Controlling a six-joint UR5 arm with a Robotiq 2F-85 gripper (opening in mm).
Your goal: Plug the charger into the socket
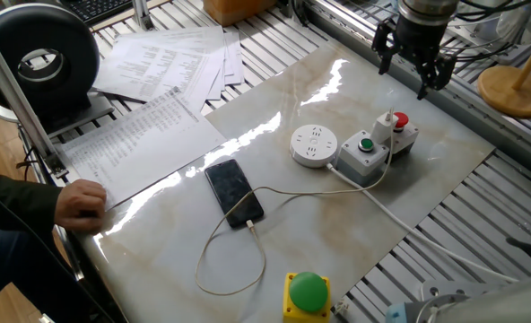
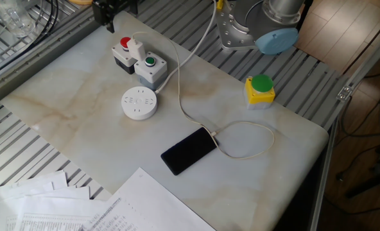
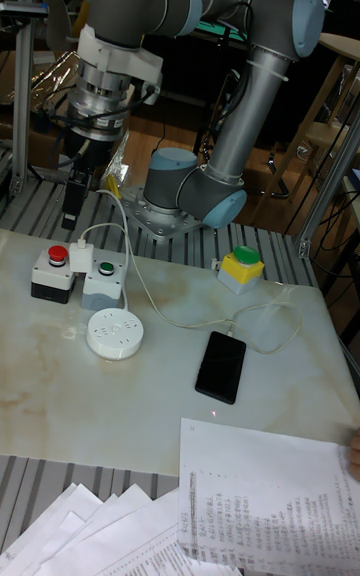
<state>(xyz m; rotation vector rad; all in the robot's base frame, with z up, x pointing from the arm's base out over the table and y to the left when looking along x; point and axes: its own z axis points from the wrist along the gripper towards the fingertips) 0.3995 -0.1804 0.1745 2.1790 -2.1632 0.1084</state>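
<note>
Nearest in one fixed view sits a yellow box with a big green button (image 1: 307,292) at the table edge. Next lies a black phone (image 1: 233,191) flat on the marble table (image 1: 158,233), with a thin white cable (image 1: 319,192) running from it. Past the phone is the round white socket (image 1: 314,145), lying flat with its holes facing up. Just beside it sit 2 grey button boxes, 1 with a green button (image 1: 365,155) and 1 with a red button (image 1: 401,130). The small white charger (image 1: 383,125) stands upright on these boxes, apart from the socket. Farthest back, the gripper (image 1: 415,67) hangs in the air above the table edge, its 2 black fingers spread apart and holding nothing.
</note>
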